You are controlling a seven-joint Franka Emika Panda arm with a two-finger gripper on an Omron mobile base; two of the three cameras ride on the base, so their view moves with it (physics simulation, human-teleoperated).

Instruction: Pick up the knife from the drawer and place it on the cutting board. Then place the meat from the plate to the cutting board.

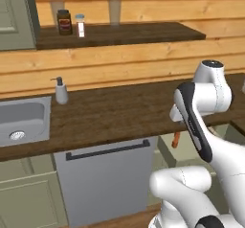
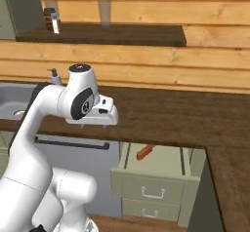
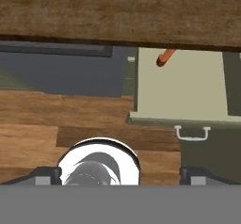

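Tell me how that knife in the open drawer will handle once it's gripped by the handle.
The knife looks small and slim, so probably light and stiff. Its orange-red handle looks narrow and smooth, so it may twist between the fingers. It lies flat in the drawer, partly under the counter edge, so it will more likely slide than roll if nudged.

Both base views look down across the counter (image 1: 110, 112); the hand view faces the open drawer (image 3: 179, 91).

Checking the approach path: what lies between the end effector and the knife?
Bare drawer floor and air, but in the hand view the counter edge also stands between the end effector and part of the knife.
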